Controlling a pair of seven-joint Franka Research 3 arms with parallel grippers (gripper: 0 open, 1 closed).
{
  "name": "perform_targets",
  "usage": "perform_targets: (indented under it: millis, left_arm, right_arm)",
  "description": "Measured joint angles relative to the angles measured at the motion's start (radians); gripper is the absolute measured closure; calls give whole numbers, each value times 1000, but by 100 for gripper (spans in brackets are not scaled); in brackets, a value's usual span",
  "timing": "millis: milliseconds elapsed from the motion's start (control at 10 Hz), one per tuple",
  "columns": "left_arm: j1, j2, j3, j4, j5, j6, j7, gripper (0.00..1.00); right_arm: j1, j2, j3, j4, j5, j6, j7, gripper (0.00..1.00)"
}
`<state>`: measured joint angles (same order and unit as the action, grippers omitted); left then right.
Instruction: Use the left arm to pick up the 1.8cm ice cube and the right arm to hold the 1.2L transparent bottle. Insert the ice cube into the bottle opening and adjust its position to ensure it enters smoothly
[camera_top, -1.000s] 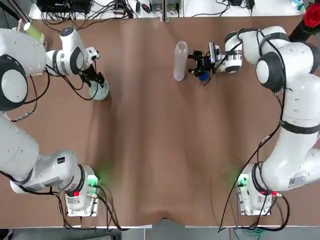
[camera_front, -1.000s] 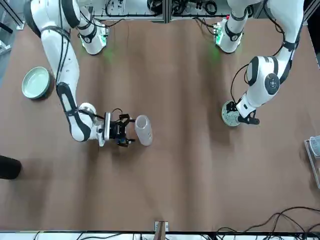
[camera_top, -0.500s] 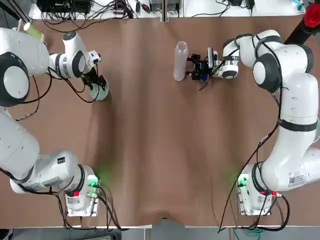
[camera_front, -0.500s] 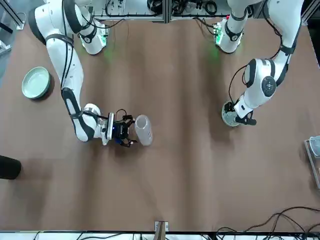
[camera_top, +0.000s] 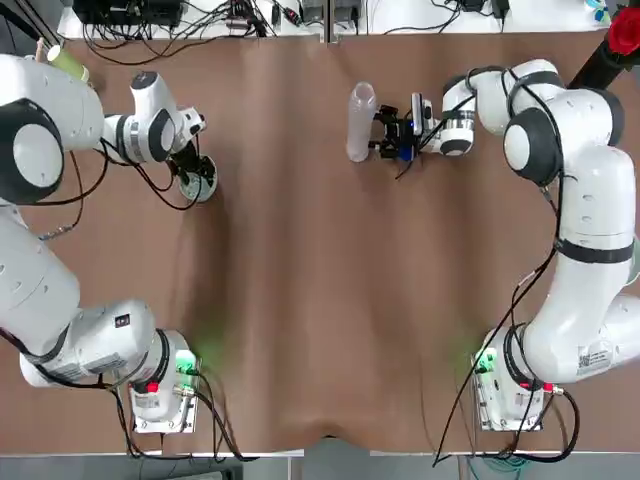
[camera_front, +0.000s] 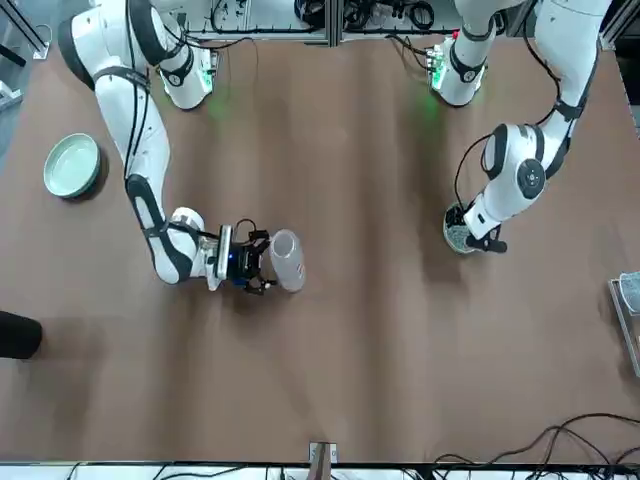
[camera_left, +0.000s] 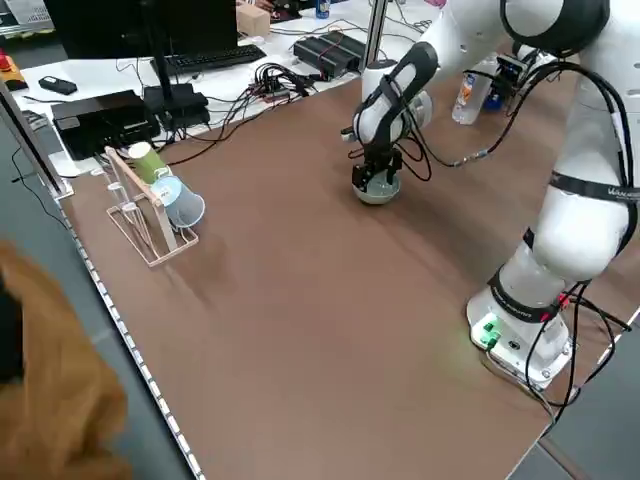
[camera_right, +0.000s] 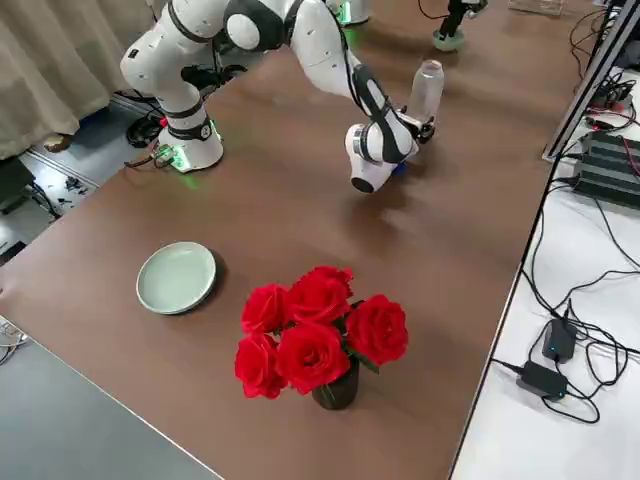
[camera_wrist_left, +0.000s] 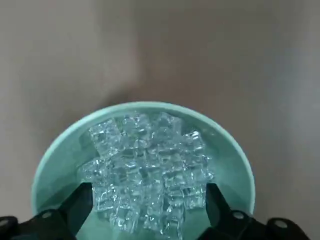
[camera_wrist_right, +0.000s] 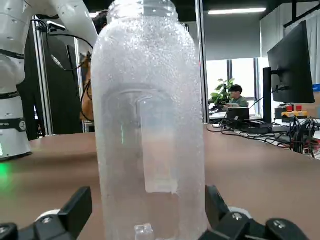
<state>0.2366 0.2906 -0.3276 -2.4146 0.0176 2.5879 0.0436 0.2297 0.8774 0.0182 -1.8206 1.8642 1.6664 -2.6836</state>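
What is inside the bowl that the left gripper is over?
The green bowl holds a heap of clear ice cubes, and the left gripper hovers over it with its fingers apart. The heap covers the middle of the bowl's floor, so its lowest cubes can't be seen.

I cannot see the lower end of the bottle (camera_wrist_right: 150, 125) in the right wrist view, because the picture's bottom edge cuts it.

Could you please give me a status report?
Left claw open at ice bowl. Right claw open at upright bottle. One cube inside bottle.
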Motion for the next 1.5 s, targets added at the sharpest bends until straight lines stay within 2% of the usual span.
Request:
perform_targets:
  millis: [900, 1100, 1200, 1500]
  left_arm:
    - [1, 24, 3, -3, 5, 27, 0, 9]
    - [0, 23, 0, -2, 5, 28, 0, 21]
    - [-1, 28, 0, -3, 5, 28, 0, 39]
    - [0, 28, 0, -2, 5, 28, 0, 41]
  right_arm:
    - [9, 16, 0, 32, 5, 25, -6, 0]
    - [9, 16, 0, 32, 5, 25, -7, 0]
    - [9, 16, 0, 33, 5, 25, -7, 0]
    - [9, 16, -2, 37, 5, 25, -7, 0]
